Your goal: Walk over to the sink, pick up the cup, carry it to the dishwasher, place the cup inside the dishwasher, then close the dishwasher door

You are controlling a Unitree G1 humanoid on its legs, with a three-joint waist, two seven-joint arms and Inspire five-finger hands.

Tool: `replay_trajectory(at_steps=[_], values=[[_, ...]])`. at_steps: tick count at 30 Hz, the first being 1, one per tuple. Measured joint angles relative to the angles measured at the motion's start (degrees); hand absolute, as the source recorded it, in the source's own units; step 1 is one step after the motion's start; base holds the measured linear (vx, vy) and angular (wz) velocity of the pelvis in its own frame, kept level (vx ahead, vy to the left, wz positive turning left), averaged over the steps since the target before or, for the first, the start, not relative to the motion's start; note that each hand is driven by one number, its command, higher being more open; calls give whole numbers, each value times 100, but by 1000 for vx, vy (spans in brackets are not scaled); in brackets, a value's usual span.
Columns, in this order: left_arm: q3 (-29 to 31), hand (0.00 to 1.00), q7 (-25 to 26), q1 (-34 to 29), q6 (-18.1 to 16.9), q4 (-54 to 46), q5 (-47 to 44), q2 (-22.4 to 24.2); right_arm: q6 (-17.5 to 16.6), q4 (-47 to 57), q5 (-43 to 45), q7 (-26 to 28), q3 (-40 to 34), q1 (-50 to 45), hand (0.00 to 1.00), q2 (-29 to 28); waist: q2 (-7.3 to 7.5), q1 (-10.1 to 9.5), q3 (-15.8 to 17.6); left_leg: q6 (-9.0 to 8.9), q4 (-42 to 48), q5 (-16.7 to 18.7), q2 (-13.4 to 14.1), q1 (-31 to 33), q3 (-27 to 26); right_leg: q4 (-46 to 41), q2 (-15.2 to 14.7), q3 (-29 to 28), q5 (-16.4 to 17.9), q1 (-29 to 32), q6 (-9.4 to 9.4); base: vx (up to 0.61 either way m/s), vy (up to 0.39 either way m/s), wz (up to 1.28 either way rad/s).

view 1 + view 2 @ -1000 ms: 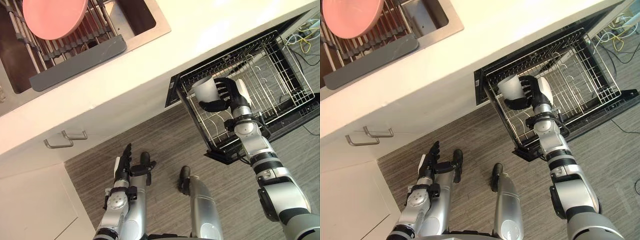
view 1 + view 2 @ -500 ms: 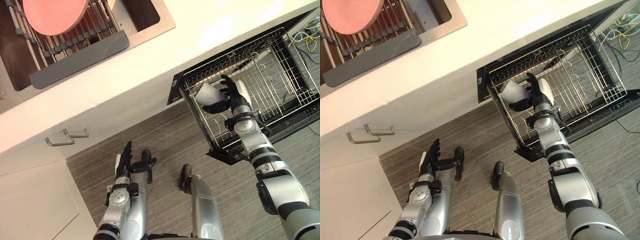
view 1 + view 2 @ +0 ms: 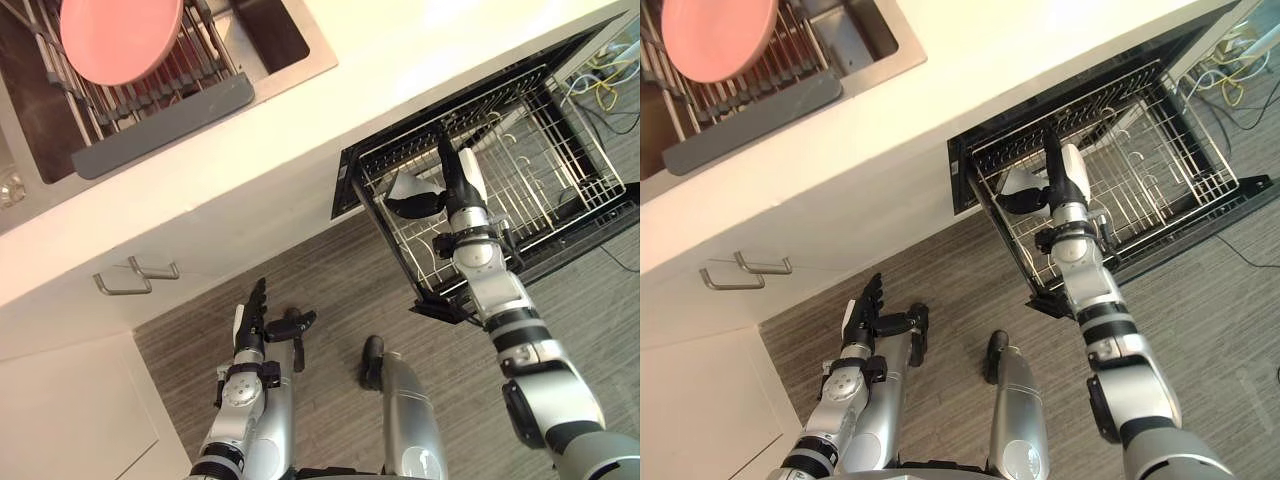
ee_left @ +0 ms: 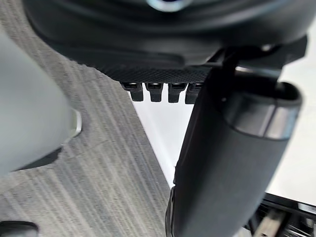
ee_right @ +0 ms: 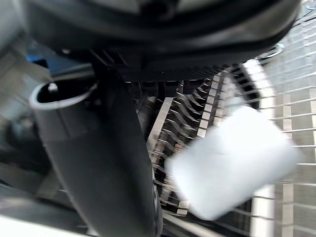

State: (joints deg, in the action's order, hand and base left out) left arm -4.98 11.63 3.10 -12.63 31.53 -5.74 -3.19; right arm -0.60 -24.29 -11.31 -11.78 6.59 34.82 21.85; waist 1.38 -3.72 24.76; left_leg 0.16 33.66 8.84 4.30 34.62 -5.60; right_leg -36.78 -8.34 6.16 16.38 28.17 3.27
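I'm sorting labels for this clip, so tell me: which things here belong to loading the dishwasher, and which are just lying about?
Job: cup, right hand, dishwasher rack, dishwasher door.
Lying about: pink plate, sink drying rack, cabinet handles, idle left hand.

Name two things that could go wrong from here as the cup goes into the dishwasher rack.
1. The right hand is open with the cup tilted beside its thumb, over a corner of the rack; the cup could land on its side or roll among the wires.
2. The rack seems pulled out over the open door; closing the door before sliding it in would likely jam.
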Motion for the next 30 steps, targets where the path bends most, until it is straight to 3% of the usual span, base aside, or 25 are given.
replay_trajectory(at_steps=[6,13,17,18,21,25,30], values=[[-31,100,-59,-230,40,30,3,-39,-32,1221,-32,-119,-371,-1416,100,-661,9,47,-4,2,-395,-44,-26,-744,-122,270,1,-110,-9,-602,20,-17,-32,-7],[-118,100,-195,-471,196,597,24,-268,-32,1877,-240,-104,-681,-3092,100,-1259,162,316,-165,-68,-1294,-276,-44,-1553,-176,1262,104,-114,-289,-1389,46,101,-21,-6],[-122,100,-303,-733,248,771,168,-235,-74,2392,-376,-15,-840,-3892,100,-1533,165,371,-606,-99,-1826,-347,-69,-2053,-257,1965,142,-118,-477,-1935,66,185,5,-10],[-119,100,-331,-843,239,848,267,-235,-162,2554,-411,18,-854,-4185,100,-1590,164,392,-861,-128,-2069,-421,-120,-2261,-270,2239,150,-91,-537,-2163,91,180,-5,-1],[-110,100,-333,-923,236,1085,369,-252,-351,2710,-418,50,-840,-4480,100,-1684,147,462,-1209,-157,-2549,-552,-183,-2634,-290,2643,146,-76,-651,-2498,112,152,-10,-1],[-112,100,-331,-948,234,1395,483,-247,-528,2983,-415,63,-837,-4778,100,-1933,117,474,-1455,-224,-3013,-757,-204,-3033,-299,2905,174,-82,-757,-2796,111,69,-17,-2],[-117,100,-325,-1025,230,1546,586,-215,-721,3184,-367,63,-823,-4992,100,-2146,84,493,-1517,-238,-3263,-895,-201,-3233,-294,3024,185,-92,-830,-2928,83,-10,-2,-1]])
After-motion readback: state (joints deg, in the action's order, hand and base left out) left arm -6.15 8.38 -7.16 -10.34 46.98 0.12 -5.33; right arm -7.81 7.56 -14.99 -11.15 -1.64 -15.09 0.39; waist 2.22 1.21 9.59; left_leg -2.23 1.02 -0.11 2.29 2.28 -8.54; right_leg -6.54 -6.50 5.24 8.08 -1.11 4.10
